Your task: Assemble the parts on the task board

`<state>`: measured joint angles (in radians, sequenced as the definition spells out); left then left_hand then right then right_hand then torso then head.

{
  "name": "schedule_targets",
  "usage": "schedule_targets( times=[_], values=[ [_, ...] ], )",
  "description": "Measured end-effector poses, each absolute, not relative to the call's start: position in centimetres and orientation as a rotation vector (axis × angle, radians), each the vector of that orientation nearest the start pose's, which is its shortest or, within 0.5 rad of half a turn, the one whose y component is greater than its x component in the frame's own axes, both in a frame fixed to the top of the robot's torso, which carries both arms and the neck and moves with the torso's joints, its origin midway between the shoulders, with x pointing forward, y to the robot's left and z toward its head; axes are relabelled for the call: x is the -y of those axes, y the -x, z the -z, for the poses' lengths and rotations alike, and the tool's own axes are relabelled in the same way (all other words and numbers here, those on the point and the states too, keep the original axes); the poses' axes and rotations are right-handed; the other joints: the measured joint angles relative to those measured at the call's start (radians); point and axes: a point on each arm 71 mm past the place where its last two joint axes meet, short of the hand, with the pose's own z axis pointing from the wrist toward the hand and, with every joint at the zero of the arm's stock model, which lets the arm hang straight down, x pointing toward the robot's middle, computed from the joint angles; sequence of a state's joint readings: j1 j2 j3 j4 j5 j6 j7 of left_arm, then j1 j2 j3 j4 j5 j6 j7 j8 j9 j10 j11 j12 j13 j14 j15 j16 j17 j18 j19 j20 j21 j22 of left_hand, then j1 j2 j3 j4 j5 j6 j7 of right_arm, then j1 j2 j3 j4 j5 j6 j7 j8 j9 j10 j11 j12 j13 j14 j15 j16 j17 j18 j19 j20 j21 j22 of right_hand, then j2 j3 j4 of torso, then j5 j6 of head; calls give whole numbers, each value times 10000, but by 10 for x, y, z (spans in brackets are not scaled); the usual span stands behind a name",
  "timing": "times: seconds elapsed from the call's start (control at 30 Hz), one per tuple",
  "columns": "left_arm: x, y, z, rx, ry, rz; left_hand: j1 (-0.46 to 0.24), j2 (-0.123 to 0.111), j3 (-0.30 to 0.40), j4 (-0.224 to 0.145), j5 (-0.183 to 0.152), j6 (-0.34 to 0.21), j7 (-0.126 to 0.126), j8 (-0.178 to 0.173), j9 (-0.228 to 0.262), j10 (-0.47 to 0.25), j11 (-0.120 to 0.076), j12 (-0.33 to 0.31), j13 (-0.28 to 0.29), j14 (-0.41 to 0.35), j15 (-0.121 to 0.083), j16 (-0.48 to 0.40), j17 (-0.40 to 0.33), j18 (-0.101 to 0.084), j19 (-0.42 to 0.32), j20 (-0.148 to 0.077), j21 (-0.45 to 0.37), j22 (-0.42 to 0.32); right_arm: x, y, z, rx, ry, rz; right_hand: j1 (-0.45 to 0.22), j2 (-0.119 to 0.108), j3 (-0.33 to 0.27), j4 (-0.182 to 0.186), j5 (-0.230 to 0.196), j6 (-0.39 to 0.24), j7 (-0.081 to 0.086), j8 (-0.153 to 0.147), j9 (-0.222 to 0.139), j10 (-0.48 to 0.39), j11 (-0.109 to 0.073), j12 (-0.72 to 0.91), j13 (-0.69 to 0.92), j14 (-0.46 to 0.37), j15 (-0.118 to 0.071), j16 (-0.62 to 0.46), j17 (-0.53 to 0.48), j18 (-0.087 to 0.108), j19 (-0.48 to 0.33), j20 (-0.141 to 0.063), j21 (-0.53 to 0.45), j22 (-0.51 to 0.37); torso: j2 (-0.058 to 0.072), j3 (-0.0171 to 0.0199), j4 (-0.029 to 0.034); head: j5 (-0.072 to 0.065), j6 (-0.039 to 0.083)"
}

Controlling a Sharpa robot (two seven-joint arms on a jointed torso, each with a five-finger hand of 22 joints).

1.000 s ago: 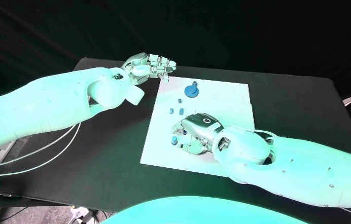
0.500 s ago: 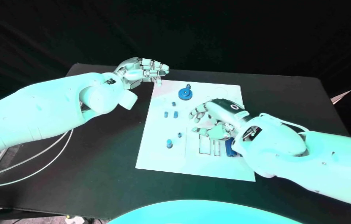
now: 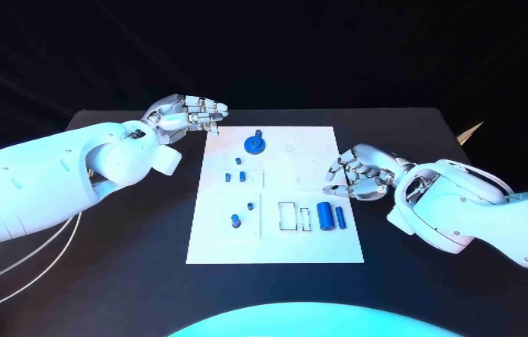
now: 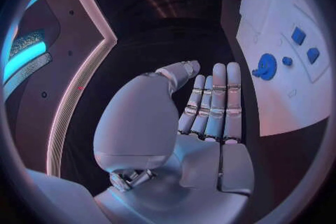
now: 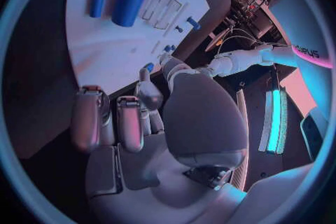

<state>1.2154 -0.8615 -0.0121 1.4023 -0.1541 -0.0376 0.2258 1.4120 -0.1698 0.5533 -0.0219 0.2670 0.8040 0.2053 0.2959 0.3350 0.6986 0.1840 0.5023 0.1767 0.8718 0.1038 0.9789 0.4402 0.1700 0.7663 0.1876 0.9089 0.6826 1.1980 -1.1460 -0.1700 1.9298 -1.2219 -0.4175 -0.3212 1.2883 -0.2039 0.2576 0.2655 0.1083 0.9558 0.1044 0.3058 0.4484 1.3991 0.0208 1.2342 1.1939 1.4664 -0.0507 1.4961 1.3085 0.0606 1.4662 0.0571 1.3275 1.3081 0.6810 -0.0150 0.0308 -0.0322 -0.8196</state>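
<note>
Task board (image 3: 275, 238) in the middle of the table (image 3: 110, 276). On the board: disc (image 3: 254, 145) near the far edge, two small parts (image 3: 234, 176) just nearer, another pair (image 3: 241, 215) nearer still, two cylinders (image 3: 331, 216) side by side toward the right edge. Left hand (image 3: 187, 113) beside the board's far left corner, off it. Right hand (image 3: 361, 174) beside the board's right edge, level with the middle.

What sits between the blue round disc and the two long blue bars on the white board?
In the head view, only bare white board lies between the disc and the bars.
</note>
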Motion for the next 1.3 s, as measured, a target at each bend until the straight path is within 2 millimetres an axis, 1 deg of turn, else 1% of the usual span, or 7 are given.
schedule_targets(
  times=[0.07,0.1,0.2,0.3,0.63,1.13,1.3],
  values=[
    [-239,-509,177,-16647,9789,15390,0,0,0,0,0,0,0,0,0,0,0,0,0,0,0,0,-8,0,0,0,0,-8,243,-382,206,-18961,-2439,-6253,-26,26,-111,111,0,-30,-2,142,68,206,-8,599,711,0,0,87,0,-1,0,0,191,0,-4,-1,-4,-59,-6],
    [-239,-509,177,-16651,9792,15390,0,0,0,0,0,0,0,0,0,0,0,0,0,0,0,0,-8,0,0,0,0,-8,244,-380,208,-19073,-2492,-6189,-207,77,-222,216,0,-38,5,233,106,322,-8,890,1012,0,0,154,0,-1,-3,-69,324,0,-6,-1,-4,-90,-12],
    [-239,-508,178,-16663,9806,15386,0,0,0,0,0,0,0,0,0,0,0,0,0,0,0,0,-8,0,0,0,0,-8,247,-375,215,-19448,-2632,-5986,-855,211,-715,242,0,-43,9,417,192,465,-36,1298,1142,0,0,280,0,-151,0,-73,577,0,-12,-1,-4,-155,-17],
    [-239,-508,178,-16668,9812,15384,0,0,0,0,0,0,0,0,0,0,0,0,0,0,0,0,-8,0,0,0,0,-8,248,-370,224,-19785,-2719,-5816,-883,224,-897,224,0,-33,-1,463,219,480,-48,1387,1143,0,1,280,0,-151,0,-73,651,-1,-12,0,-4,-173,-19],
    [-241,-508,179,-16662,9836,15352,0,0,0,0,0,0,0,0,-1,0,-1,0,1,0,0,0,-7,0,0,0,0,-8,241,-367,232,-20105,-2543,-5556,-896,238,-1221,247,-1,-51,-50,539,260,516,-83,1461,1143,0,1,319,-2,-151,0,-72,753,-2,0,-14,14,-174,-58],
    [-243,-507,179,-16663,9854,15326,-40,40,0,0,0,0,0,63,9,1,-1,54,-12,-38,38,0,-6,0,0,0,-44,-20,236,-370,245,-20557,-2505,-5125,-1004,346,-1461,245,-1,-51,-50,655,282,515,-83,1461,1140,0,2,319,-4,-151,0,-72,800,-4,-2,-12,2,-52,-127],
    [-243,-507,179,-16682,9853,15334,-40,40,0,0,0,0,0,63,9,1,-1,54,-12,-38,38,0,-6,0,0,0,-45,-19,234,-371,250,-20688,-2496,-4937,-1187,528,-1778,258,-1,-51,-50,731,304,515,-83,1461,1140,1,2,319,-4,-151,0,-72,800,-4,-2,-7,2,-14,-147]
  ],
)
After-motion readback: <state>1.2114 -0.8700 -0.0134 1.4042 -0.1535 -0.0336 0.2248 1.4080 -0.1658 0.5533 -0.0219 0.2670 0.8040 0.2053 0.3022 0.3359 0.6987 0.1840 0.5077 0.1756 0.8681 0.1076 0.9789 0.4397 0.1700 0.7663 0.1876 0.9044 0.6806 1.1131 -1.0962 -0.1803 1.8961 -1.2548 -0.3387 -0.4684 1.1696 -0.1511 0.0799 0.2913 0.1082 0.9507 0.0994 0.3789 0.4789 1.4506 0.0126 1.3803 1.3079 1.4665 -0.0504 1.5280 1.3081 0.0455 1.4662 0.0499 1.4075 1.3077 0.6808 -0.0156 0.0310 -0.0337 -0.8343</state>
